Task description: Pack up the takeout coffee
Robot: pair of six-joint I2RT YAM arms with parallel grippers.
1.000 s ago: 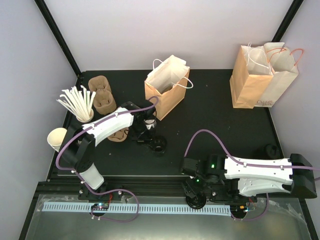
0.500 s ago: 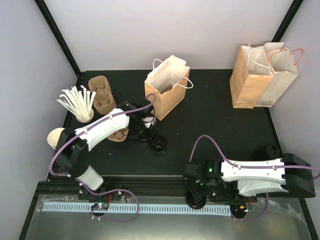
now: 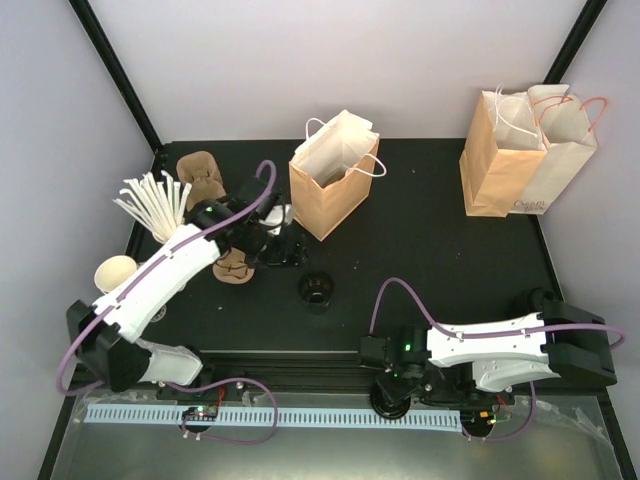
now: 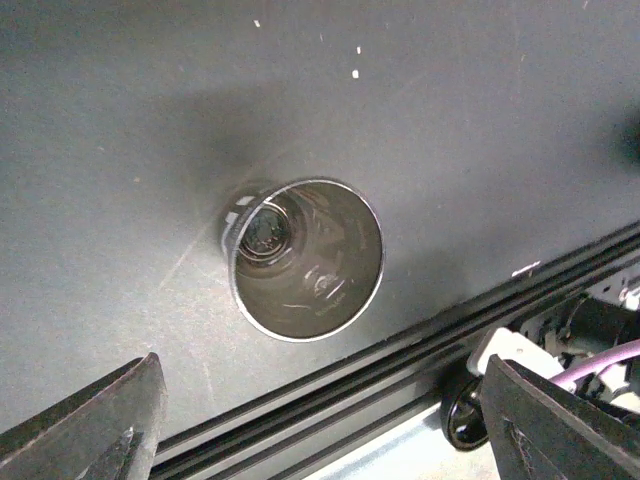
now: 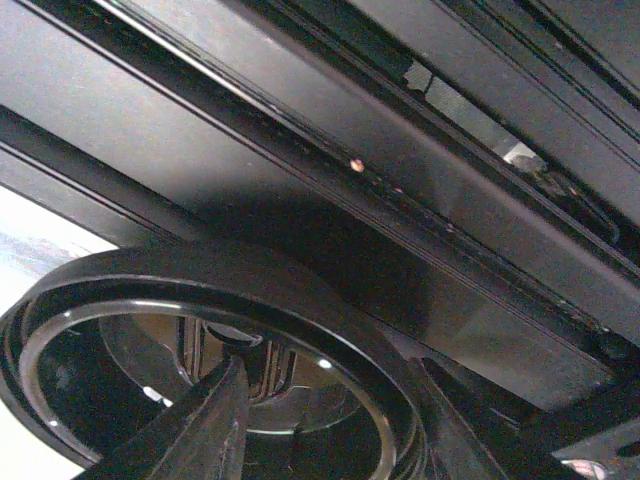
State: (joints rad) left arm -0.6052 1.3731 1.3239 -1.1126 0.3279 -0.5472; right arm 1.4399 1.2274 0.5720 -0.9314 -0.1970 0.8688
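Well, the takeout coffee (image 3: 316, 288) stands upright on the black table (image 3: 430, 240), a little way in front of the open brown bag (image 3: 335, 185). From above you see into an open, clear cup with no lid. Nothing touches it.

The left gripper (image 3: 287, 248) hangs near the coffee, between it and the bag. In the left wrist view its two fingers (image 4: 100, 425) stand far apart, and they hold nothing. A brown cup carrier (image 3: 236, 268) lies just beside the left arm, and white straws (image 3: 155, 205) stand farther left.

The right gripper (image 3: 392, 388) is low at the near edge of the table, right over a black round ring (image 5: 200, 290). I cannot tell if its jaws are open or closed, or if they hold the ring.
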